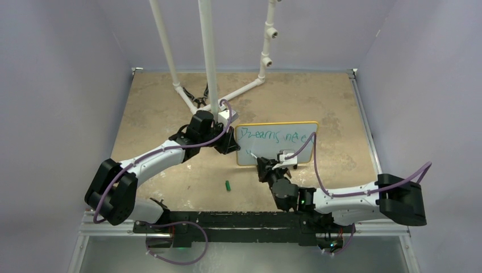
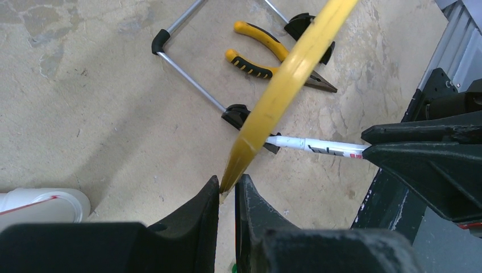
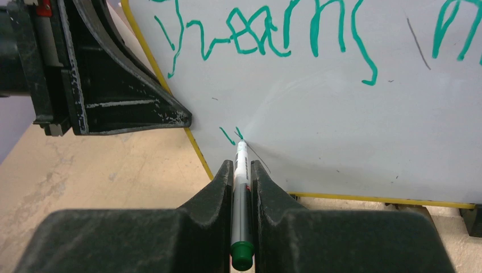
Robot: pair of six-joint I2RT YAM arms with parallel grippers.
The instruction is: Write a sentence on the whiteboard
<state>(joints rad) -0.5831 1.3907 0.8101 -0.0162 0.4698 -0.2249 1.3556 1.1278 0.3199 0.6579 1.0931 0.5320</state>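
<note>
The whiteboard (image 1: 284,152) stands upright mid-table on its feet, its yellow rim (image 2: 284,79) running edge-on through the left wrist view. My left gripper (image 1: 228,140) (image 2: 228,183) is shut on the board's left edge. The sentence (image 1: 274,135) (image 3: 267,40) is green lettering along the top, reading about "Dreams nee". My right gripper (image 1: 262,165) (image 3: 242,166) is shut on a green marker (image 3: 241,151) (image 2: 318,147). The marker's tip touches the board's lower left, beside two short green strokes (image 3: 230,135).
A green marker cap (image 1: 227,185) lies on the table in front of the board. Yellow-handled pliers (image 2: 258,54) and the board's wire stand (image 2: 187,77) lie behind it. A white pipe frame (image 1: 210,57) rises at the back; purple walls close in both sides.
</note>
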